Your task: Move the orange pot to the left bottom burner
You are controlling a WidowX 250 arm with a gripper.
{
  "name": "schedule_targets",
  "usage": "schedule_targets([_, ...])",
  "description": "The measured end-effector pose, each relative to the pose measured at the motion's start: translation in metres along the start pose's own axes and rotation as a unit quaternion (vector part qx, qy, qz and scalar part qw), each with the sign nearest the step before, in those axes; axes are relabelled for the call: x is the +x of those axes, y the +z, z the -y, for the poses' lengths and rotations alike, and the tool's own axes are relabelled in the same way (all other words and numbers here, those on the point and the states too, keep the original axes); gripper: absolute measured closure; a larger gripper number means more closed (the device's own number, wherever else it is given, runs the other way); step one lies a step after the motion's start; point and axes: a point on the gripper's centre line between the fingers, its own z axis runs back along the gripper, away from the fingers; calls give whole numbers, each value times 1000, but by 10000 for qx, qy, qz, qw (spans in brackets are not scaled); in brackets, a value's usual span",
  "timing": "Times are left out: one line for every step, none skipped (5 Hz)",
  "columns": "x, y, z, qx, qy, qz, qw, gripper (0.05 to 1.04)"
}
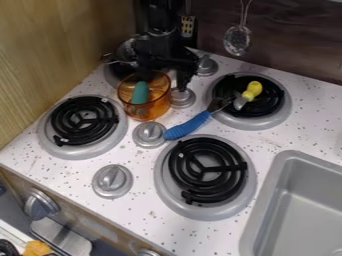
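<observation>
One orange pot (158, 106), a teal object (139, 93) inside, sat beside the left bottom burner (83, 120), short of its goal. The black gripper (164, 76) hung at its rim, likely so placed to carry it by the wall; it was open, not closed on it.

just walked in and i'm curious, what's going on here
A black robot gripper is at the rim of a see-through orange pot with a teal object inside; it is open, not gripping the pot. The pot isn't on the front-left black coil burner yet. A blue-handled utensil lies near the pot.
</observation>
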Motion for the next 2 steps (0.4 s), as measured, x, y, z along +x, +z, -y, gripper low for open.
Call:
schedule_targets([4, -11, -1, -188, -76, -17, 9998, 83])
schedule_targets([-2, -16, 1, -222, 28, -39, 9997, 83])
